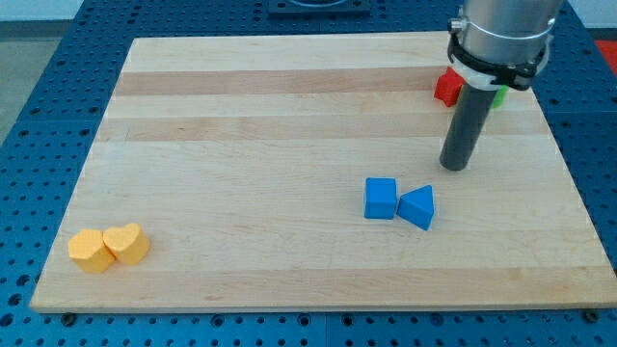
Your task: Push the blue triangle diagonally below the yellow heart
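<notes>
Blue triangle (417, 207): just below-left of my tip (454, 166), touching the blue cube (380, 199).
Yellow heart (127, 243): far at view's left, beside orange block (91, 251).
Jaws: none, bare rod.

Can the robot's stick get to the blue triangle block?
Probably yes. My tip sits just above the blue triangle block toward the view's top, with bare wooden board between them and nothing in the way.

Blue triangle (417, 207) lies far from yellow heart (127, 243).
</notes>
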Available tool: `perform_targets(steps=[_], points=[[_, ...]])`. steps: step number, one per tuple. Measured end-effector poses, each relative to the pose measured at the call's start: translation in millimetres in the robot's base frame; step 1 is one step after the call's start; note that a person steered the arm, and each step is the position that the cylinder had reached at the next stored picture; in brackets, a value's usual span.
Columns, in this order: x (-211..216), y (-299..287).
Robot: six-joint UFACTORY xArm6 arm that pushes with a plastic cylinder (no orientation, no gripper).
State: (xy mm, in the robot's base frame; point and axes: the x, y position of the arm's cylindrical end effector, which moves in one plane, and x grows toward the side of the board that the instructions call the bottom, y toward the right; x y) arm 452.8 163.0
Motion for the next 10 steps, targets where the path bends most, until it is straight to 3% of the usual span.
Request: perform_targets(steps=[2,3,4,7,10], points=[[63.2,-0.1],[63.2,-3.1],[63.7,-50.0],[63.8,-64.1],[100.7,-100.1]])
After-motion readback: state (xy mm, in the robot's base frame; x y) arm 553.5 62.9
